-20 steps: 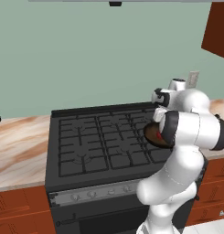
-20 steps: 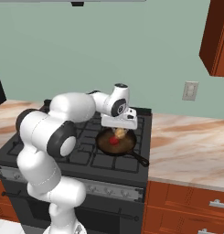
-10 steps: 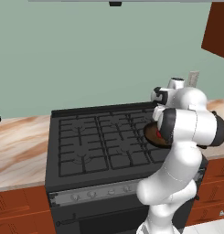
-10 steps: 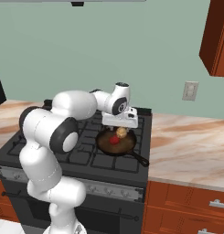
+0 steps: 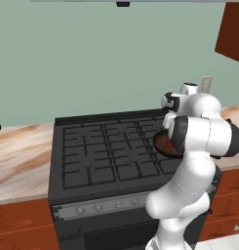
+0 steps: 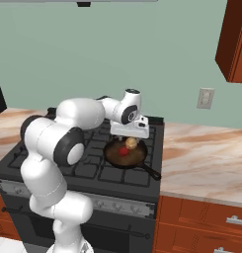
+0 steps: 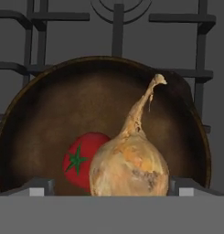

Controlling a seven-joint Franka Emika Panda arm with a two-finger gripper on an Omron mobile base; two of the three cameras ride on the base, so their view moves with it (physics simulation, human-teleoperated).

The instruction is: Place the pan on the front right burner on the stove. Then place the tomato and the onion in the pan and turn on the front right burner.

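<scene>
Nearest to us in the hand view, the onion (image 7: 130, 171) sits between the 2 fingertips (image 7: 40, 186) of the gripper (image 6: 133, 139), its papery tip pointing away from the hand. The tips stand wide on either side of the bulb, with a clear gap between the left one and the onion, so we can tell they are open and not clamping it.

Just behind and partly under the onion lies the tomato (image 7: 81, 157), resting on the floor of the pan (image 7: 40, 137). In the right base view the hand hangs low over that pan, with the onion (image 6: 131, 143) just beyond the tomato (image 6: 123, 151) inside the rim.

Over the last second the arm has hardly shifted — the wrist has stayed above the pan and the 2 vegetables keep the same places in it. We read that as the placing step finishing: both items look to be in, and the hand lingers at release.

Farther out, the pan (image 6: 125, 155) rests on the front right burner (image 6: 137, 174) of the stove (image 5: 111, 151), handle toward the counter (image 6: 206, 158). The knobs (image 6: 112, 206) on the front strip remain — turning on this burner is what is left.
</scene>
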